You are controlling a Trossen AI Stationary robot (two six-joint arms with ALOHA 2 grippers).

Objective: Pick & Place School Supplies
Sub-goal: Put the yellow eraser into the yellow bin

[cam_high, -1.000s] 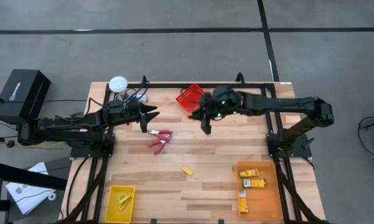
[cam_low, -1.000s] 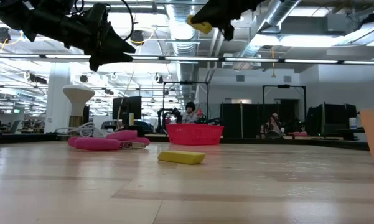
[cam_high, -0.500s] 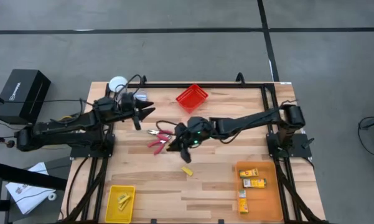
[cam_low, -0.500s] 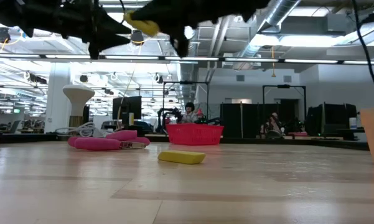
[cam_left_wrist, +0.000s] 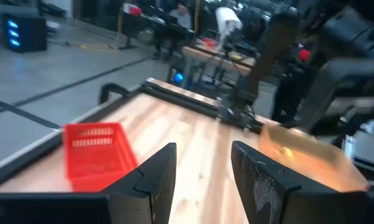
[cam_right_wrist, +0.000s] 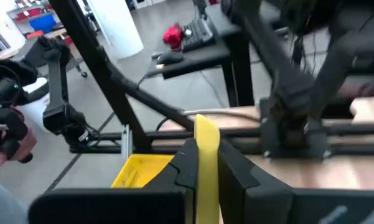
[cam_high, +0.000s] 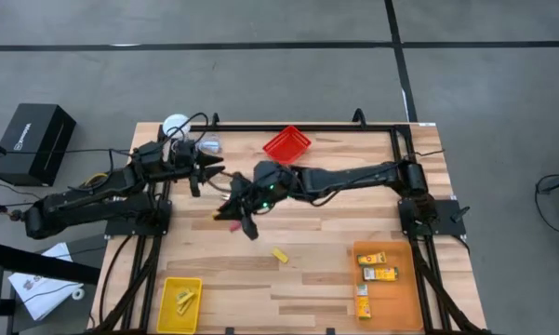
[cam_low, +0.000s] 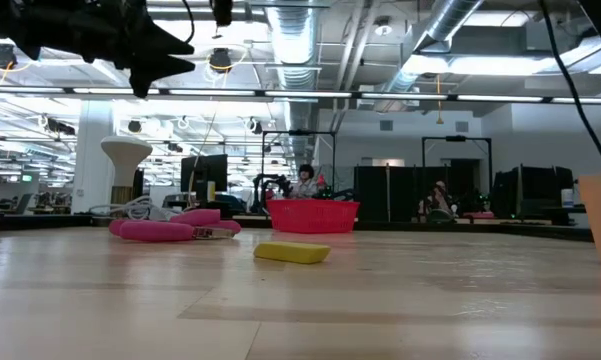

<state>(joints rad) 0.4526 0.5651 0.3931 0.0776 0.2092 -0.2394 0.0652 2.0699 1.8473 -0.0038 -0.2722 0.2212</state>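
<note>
Above the middle of the wooden worktop (cam_high: 307,279), the right claw (cam_right_wrist: 204,163) is clamped on a small flat yellow piece (cam_right_wrist: 206,167). Left of it, the left claw (cam_left_wrist: 203,167) hangs apart, holding nothing. Another yellow piece (cam_high: 279,254) lies nearer, with bare wood around.

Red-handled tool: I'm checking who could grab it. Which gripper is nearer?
Right. The right gripper hangs directly over the red-handled tool, holding a yellow piece; the left gripper sits farther back.

Open-plan robotics lab: exposed ceiling ducts (cam_low: 300,40), strip lighting, grey concrete floor (cam_high: 260,84), further workstations behind, seated person (cam_low: 305,181) beyond the wooden worktop (cam_high: 316,270).
</note>
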